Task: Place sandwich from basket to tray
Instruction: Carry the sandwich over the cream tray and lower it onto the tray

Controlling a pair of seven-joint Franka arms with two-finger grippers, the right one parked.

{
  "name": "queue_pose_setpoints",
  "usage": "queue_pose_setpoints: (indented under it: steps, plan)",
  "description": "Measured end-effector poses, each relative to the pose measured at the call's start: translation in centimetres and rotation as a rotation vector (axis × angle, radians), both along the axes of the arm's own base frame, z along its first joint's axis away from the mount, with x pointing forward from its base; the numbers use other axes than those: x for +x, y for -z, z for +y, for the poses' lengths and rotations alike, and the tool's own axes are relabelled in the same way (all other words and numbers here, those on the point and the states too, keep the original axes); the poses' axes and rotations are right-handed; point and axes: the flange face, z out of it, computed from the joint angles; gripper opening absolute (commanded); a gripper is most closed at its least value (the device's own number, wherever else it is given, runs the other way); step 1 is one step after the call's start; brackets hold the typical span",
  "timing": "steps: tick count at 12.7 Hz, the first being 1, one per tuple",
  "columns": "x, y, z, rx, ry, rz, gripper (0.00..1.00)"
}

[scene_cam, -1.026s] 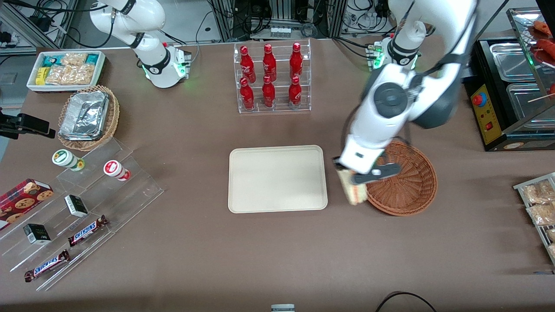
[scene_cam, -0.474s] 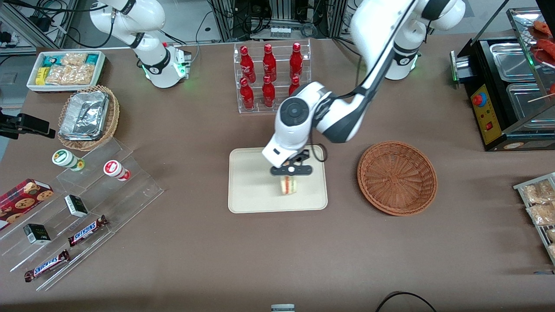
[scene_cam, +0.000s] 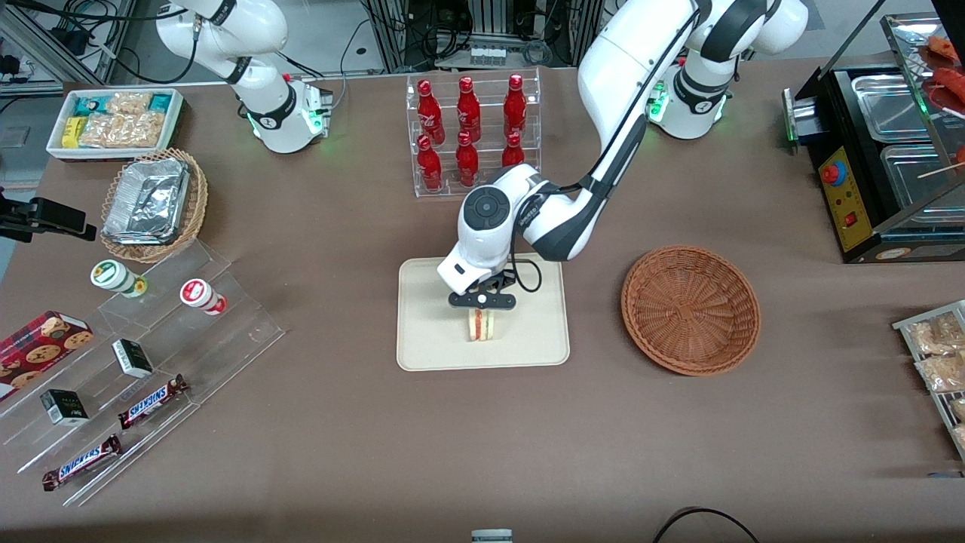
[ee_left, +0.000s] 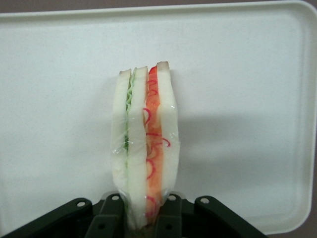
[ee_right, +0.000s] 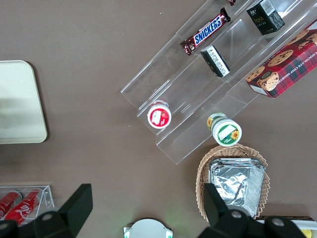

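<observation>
- Left arm reaches over the tray (scene_cam: 422, 332), wrist pointing down.
- Gripper (scene_cam: 482, 311) above the tray's middle, fingers clamped on the sandwich (scene_cam: 482, 325).
- Sandwich upright over the tray; contact unclear.
- Basket (scene_cam: 690, 309) beside the tray, toward the working arm's end.

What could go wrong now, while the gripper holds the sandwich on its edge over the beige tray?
1. The triangular white-bread sandwich stands upright on a narrow edge in the left gripper; once released, it may tip flat.
2. Clear wrap covers it and might cling to the fingers, dragging it as they open.

It sits well inside the flat cream-beige rectangular tray, so falling off seems unlikely.
</observation>
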Motion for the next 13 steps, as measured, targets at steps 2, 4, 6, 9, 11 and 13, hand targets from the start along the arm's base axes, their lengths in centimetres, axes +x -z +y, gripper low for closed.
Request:
queue_pose_setpoints:
  steps: [2, 4, 6, 9, 11, 13]
  plan:
    - [-0.1, 1.0, -0.2, -0.001, -0.006, -0.005, 0.13]
    - [-0.6, 1.4, -0.9, -0.014, 0.005, -0.020, 1.00]
    - [-0.8, 1.3, -1.1, -0.015, 0.006, -0.023, 1.00]
    - [-0.1, -0.2, -1.1, -0.015, -0.009, -0.030, 1.00]
    - [0.7, -4.1, 0.0, 0.024, -0.023, -0.017, 1.00]
    - [2.3, -10.1, 2.3, 0.035, -0.061, -0.038, 1.00]
